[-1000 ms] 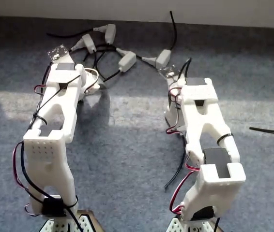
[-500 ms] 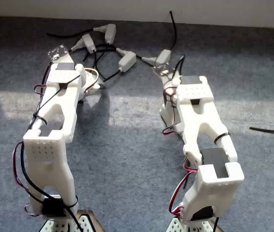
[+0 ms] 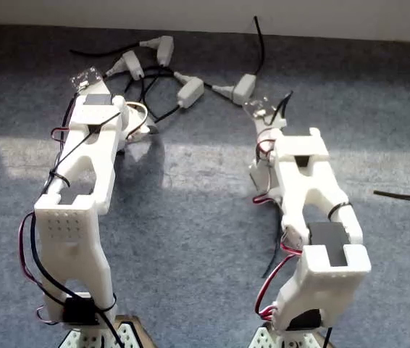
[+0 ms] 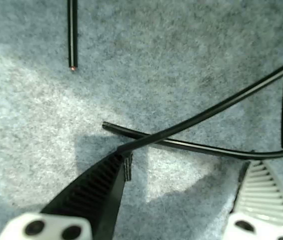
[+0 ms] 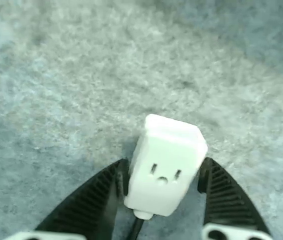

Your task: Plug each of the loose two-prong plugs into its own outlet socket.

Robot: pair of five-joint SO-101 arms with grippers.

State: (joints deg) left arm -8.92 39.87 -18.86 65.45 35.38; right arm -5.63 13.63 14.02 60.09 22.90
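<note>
On the grey carpet (image 3: 190,203), the left gripper (image 3: 88,77) sits at the edge of a tangle of black cords (image 3: 147,94), jaws spread wide; in its wrist view one cord (image 4: 206,112) crosses the gap and meets the tip of the dark finger (image 4: 99,187); a white connector (image 3: 132,65) lies just beyond that gripper, a second connector (image 3: 165,49) farther back, a third connector (image 3: 190,90) toward the middle; whether these are plugs or sockets cannot be made out; the outlet socket (image 3: 243,87) lies between the right gripper's fingers; in the right wrist view its slotted face points at the camera between two dark fingers (image 5: 106,192), parted to about the socket's width; contact cannot be judged; a stray cord (image 3: 404,196) lies well apart at far right.
</note>
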